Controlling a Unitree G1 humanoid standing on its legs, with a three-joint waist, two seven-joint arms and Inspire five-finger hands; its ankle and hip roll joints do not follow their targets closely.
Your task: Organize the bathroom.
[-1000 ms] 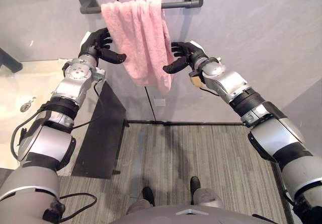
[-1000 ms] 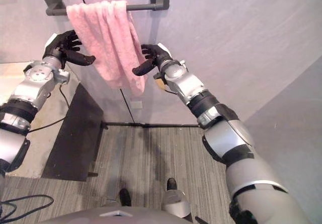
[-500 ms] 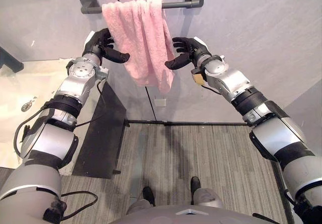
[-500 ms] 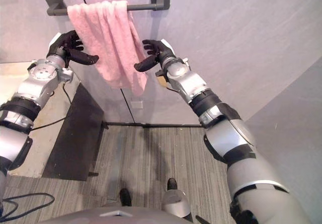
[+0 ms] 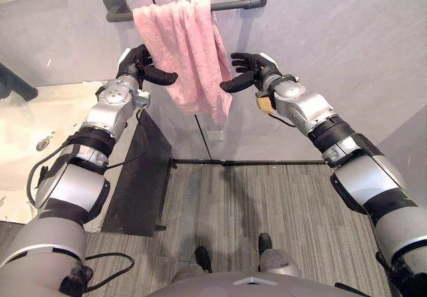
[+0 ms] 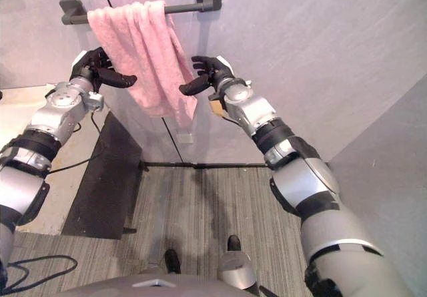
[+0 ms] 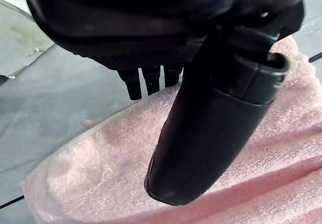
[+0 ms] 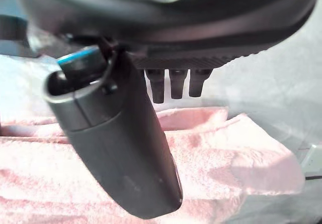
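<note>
Progress: pink towel (image 5: 187,50) is hanging bunched, askew on towel bar (image 5: 230,4) | left hand (image 5: 141,66), right hand (image 5: 252,69): being held wide, flanking towel, nothing gripped | remaining: spreading, straightening judged pending.

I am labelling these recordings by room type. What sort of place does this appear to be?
Probably a bathroom. A pink towel hangs over a dark wall-mounted towel bar on a grey wall, and a light sink countertop with a drain lies to the left of the grey striped flooring.
</note>
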